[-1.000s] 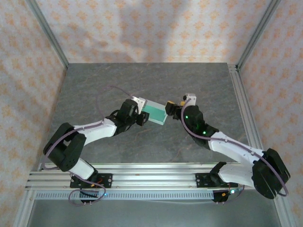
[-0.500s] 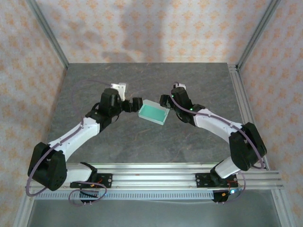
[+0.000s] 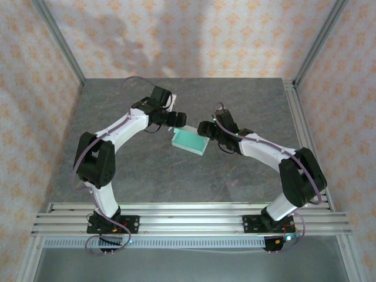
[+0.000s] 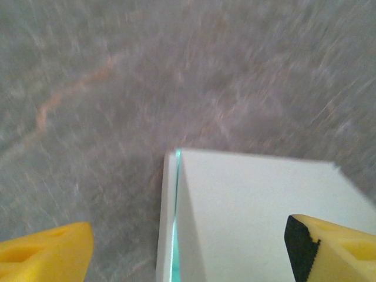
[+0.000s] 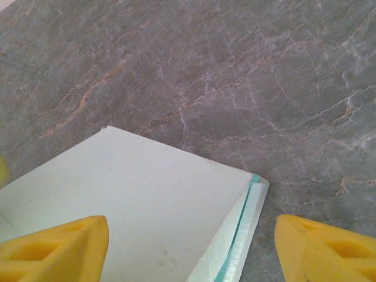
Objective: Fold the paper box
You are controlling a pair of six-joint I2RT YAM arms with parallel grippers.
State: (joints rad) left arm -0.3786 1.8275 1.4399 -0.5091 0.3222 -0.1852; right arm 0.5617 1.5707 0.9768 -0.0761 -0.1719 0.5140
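Soft, even light falls from above, and the grey table [image 3: 188,170] looks matte and evenly lit. Faint, blurred shadows lie on the back wall [image 3: 194,35]. The left wrist view is smeared by motion blur, the box [image 4: 252,217] edge soft. The right wrist view is sharp, with crisp stone veins.

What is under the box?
The box lies flat on the grey table; nothing else shows at its edges. The patch directly beneath is covered, so anything thin there can't be seen.
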